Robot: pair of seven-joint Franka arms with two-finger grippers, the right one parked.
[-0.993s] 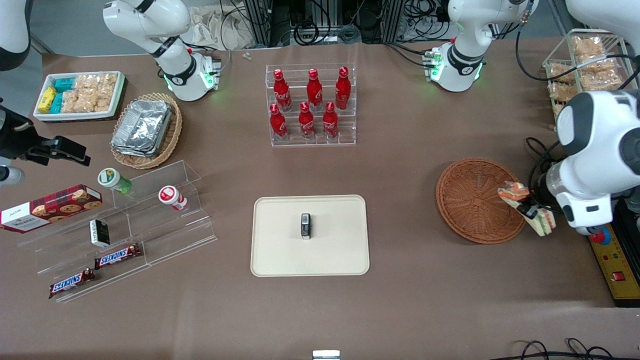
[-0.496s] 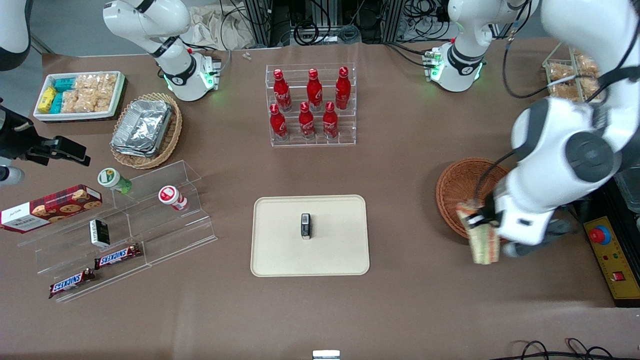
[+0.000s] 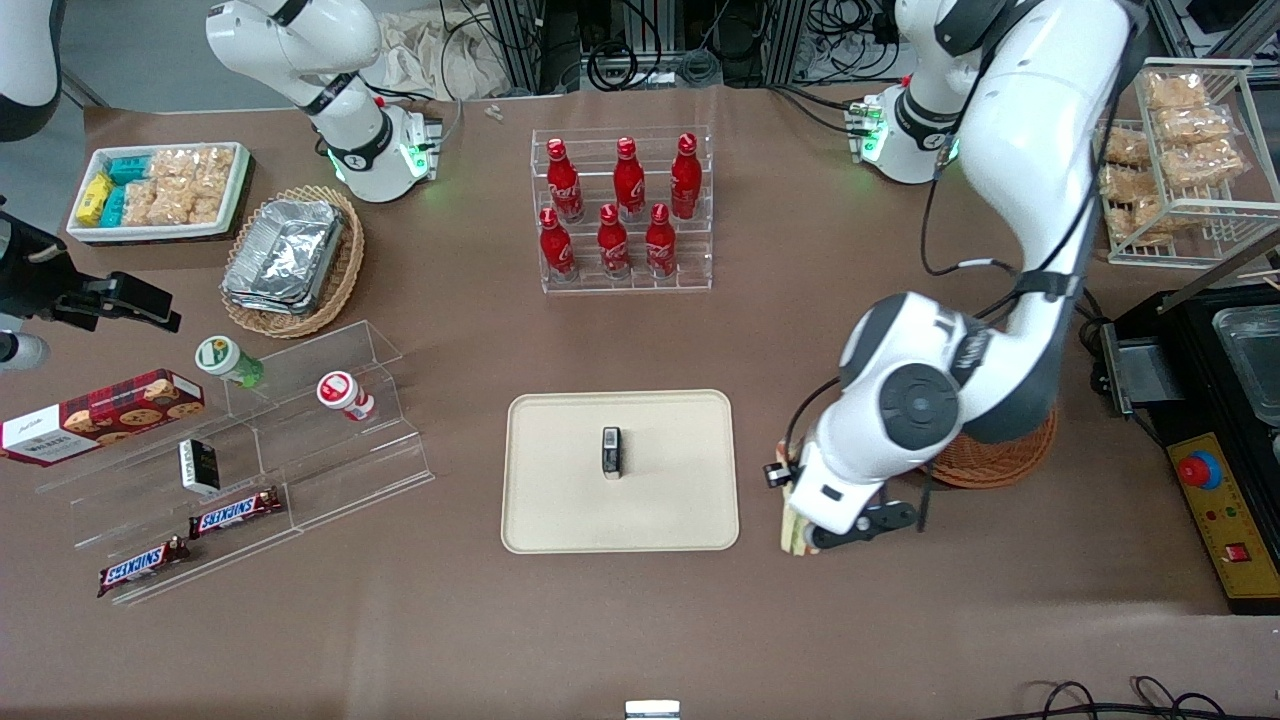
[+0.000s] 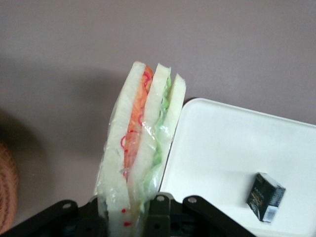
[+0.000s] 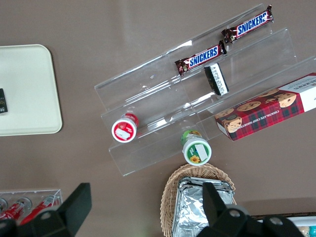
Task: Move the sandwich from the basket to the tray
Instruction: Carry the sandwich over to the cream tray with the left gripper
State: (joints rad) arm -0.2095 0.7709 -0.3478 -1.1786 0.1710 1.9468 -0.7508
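My left gripper (image 3: 795, 520) is shut on the wrapped sandwich (image 4: 140, 148), a white bread wedge with red and green filling. In the front view only an edge of the sandwich (image 3: 789, 528) shows under the wrist. It hangs above the brown table just beside the edge of the cream tray (image 3: 560, 520), between tray and basket. The tray (image 4: 222, 148) also shows in the left wrist view, with a small black box (image 4: 265, 196) on it. The reddish-brown wicker basket (image 3: 1000, 462) is mostly hidden by the arm and looks empty where it shows.
A small black box (image 3: 611, 452) stands mid-tray. A clear rack of red bottles (image 3: 620, 210) stands farther from the front camera. A clear stepped shelf with snacks (image 3: 240, 450) lies toward the parked arm's end. A wire rack of snack bags (image 3: 1170, 160) and a black control box (image 3: 1225, 500) stand at the working arm's end.
My gripper has carried the sandwich from the basket's rim across the table toward the tray. It now hangs beside the tray's edge. The basket is left empty.
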